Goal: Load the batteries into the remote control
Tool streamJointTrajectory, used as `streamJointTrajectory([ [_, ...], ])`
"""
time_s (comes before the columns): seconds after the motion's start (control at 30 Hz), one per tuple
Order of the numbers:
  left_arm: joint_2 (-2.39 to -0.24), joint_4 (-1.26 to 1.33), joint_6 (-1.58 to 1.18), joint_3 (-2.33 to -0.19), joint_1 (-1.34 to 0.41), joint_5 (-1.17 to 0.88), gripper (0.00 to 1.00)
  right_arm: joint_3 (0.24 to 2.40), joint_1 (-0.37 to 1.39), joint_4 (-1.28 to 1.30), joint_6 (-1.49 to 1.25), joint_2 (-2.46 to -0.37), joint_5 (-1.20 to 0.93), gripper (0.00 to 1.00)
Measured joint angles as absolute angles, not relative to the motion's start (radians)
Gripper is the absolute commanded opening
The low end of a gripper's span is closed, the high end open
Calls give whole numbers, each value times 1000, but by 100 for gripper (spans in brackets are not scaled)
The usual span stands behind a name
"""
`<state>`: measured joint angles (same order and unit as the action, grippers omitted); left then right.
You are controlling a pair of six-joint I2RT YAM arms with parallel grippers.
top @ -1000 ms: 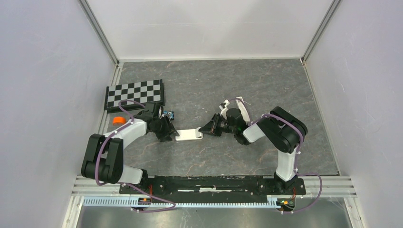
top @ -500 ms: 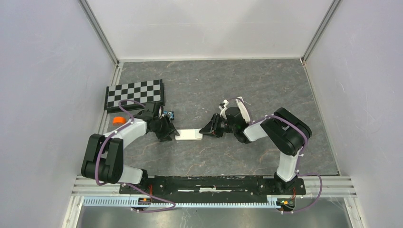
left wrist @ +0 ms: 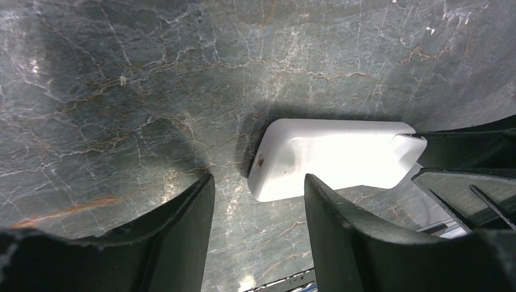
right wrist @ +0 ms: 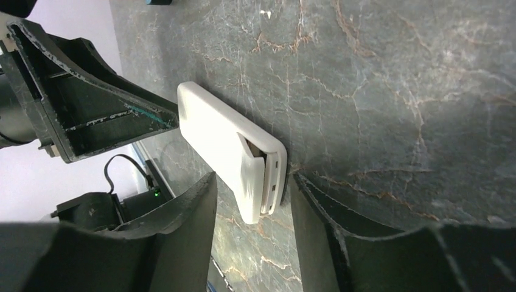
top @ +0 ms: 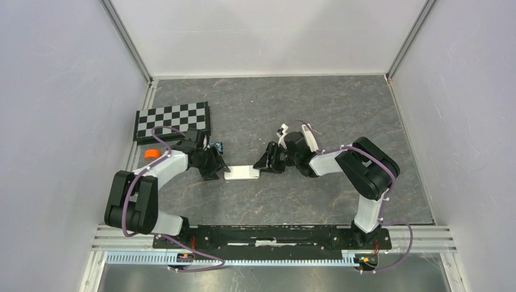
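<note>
1 remote [top: 242, 173], 1 checkerboard [top: 173, 119], 1 orange obj [top: 151, 154]

L arm [top: 167, 167] & R arm [top: 328, 162] both reach inward, low, jaws apart on each.

right gripper [right wrist: 252, 185] opened wider around remote control [right wrist: 219, 137] end, wrist shifted farther back

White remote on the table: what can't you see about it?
- Top view: white plastic remote too small for detail, between left gripper and right gripper.
- Left wrist view: its underside hides against the table.
- Right wrist view: gap under its raised end flap too narrow; batteries unseen.
</note>
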<state>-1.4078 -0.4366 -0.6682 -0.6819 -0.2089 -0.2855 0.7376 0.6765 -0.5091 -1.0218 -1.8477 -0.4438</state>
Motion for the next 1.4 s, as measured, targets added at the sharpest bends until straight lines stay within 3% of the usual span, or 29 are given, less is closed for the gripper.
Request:
streamJointTrajectory([
  [0.33,-1423,-440,-668,-684,-209,-287,62,830,699,-316,-862,-1853,-376,30],
  [0.6,-1431,-440,-668,-687,-209,-289,56,830,702,-292,-812,-1841,-354,28],
  [0.8,-1446,-430,-668,-687,-209,-305,48,830,714,-286,-796,-1837,-343,24],
  [1.1,-1475,-385,-669,-683,-203,-377,34,832,743,-289,-832,-1832,-303,9],
  [1.4,-1481,-362,-669,-669,-193,-410,26,826,773,-297,-940,-1831,-224,0],
])
